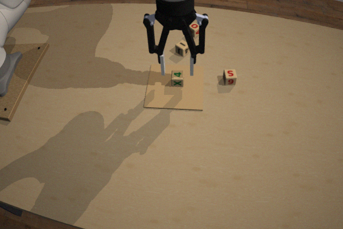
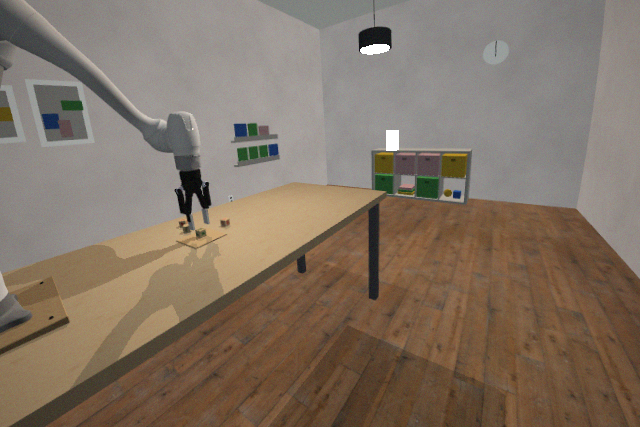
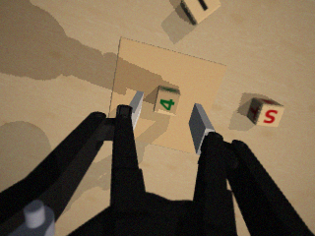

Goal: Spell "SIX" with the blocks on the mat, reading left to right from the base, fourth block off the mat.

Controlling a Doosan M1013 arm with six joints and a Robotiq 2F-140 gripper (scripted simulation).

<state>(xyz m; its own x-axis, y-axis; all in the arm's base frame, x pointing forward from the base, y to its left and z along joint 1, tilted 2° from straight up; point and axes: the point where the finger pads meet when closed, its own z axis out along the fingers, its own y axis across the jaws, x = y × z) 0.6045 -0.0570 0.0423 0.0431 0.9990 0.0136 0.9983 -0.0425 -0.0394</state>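
My gripper (image 1: 177, 74) (image 2: 199, 226) (image 3: 166, 107) is open and empty, above the mat, with its fingers to either side of the green-lettered block and higher than it. That block (image 1: 177, 78) (image 2: 200, 232) (image 3: 166, 101) stands on the mat (image 1: 157, 101) (image 2: 197, 245) (image 3: 143, 54), with a green 4 on top and an X on a side face. The S block (image 1: 230, 76) (image 2: 224, 222) (image 3: 266, 113) lies off the mat on the right, red S up, 9 on a side. The I block (image 1: 181, 48) (image 2: 186, 229) (image 3: 199, 9) lies turned beyond the mat, a black bar up.
The O block (image 1: 194, 28) (image 2: 181, 223), with a red O up, lies on the table (image 1: 249, 151) (image 2: 289, 215) behind the I block, partly hidden by the gripper in the top view. The robot's base board (image 1: 30, 68) (image 2: 43, 303) is at the left.
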